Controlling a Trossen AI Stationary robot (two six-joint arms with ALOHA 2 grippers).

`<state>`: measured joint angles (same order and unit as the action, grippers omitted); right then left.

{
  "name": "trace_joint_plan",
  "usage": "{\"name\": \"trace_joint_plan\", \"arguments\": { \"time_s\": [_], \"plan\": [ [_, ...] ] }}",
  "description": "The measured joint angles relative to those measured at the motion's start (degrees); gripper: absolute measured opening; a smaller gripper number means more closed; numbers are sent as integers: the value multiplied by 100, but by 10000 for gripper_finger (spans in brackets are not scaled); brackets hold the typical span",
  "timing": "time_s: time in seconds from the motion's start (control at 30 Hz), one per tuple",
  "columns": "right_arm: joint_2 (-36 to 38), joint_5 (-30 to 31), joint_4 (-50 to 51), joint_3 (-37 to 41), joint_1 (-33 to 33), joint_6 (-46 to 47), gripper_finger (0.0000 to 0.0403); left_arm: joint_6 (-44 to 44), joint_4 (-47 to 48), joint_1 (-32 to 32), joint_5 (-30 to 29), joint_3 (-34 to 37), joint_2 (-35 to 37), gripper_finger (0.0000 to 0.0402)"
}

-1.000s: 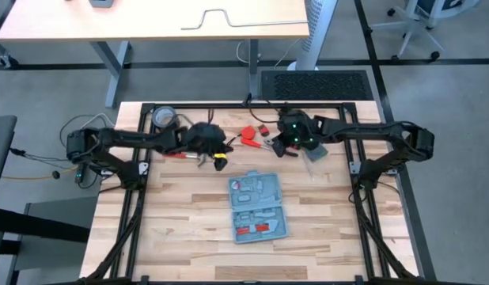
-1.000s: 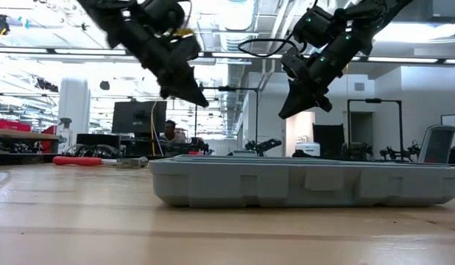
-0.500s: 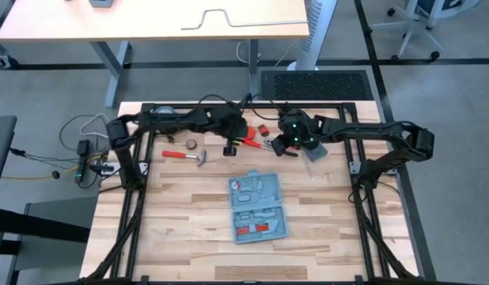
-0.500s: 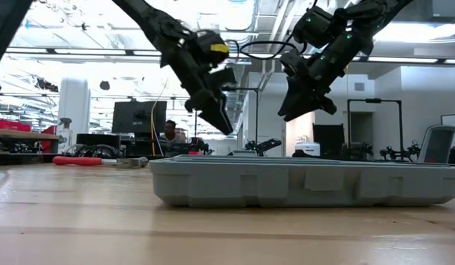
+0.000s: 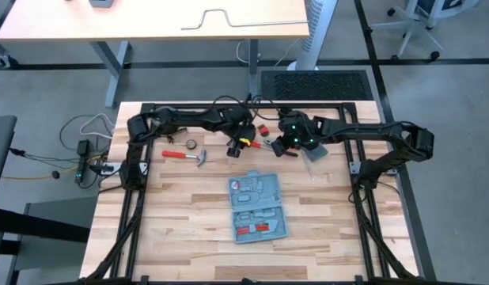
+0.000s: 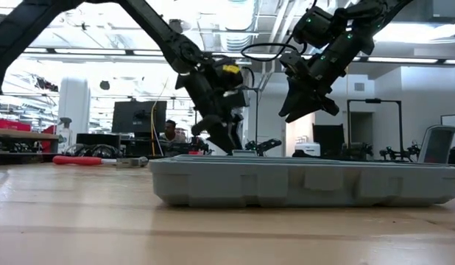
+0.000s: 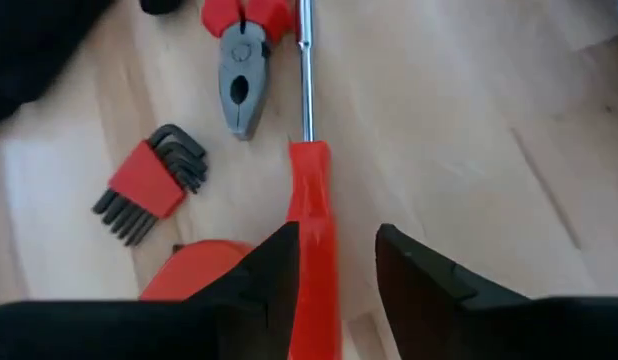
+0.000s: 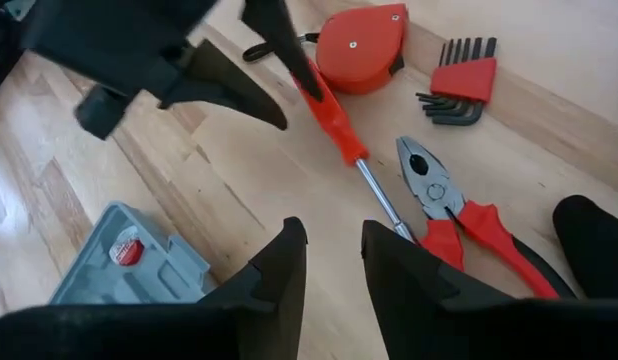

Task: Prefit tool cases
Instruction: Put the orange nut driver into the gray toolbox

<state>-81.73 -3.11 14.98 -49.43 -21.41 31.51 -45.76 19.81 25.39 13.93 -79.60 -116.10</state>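
The tool case (image 5: 258, 207) is lying open near the middle of the worktop, a light-blue plastic shell with rounded corners and moulded slots, a few already holding red tools. Beyond it, toward the far edge, a red-handled screwdriver (image 7: 311, 235) is lying flat on the pale wood beside red-gripped pliers (image 7: 243, 60), a red hex key set (image 7: 152, 182) and a round red tape measure (image 8: 361, 48).

The left gripper (image 7: 332, 262) is hovering low over the screwdriver's handle, its fingers parted and straddling it, gripping nothing yet. The right gripper (image 8: 331, 262) is hanging just beside it, above the pliers, open and empty.

The handle looks smooth and rounded, so closing squarely across its middle, fingers down to the wood, should be keeping it from rolling or tipping by its steel shaft.
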Motion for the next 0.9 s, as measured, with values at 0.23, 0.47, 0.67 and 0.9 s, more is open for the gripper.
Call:
{"name": "trace_joint_plan", "arguments": {
  "time_s": [0.23, 0.47, 0.67, 0.9],
  "plan": [
    [0, 8, 4, 0, 0, 0, 112, 18, -21, 31, -185, -331, -195, 125],
    [0, 15, 77, 0, 0, 2, 112, 78, 973, 37, -196, -514, -201, 125],
    [0, 12, 90, 0, -11, 57, 112, 142, 1266, 36, -565, -517, -209, 125],
    [-353, -16, -264, 0, -11, 152, 101, 1912, 1625, 290, 674, -490, 171, 116]
  ]
}}
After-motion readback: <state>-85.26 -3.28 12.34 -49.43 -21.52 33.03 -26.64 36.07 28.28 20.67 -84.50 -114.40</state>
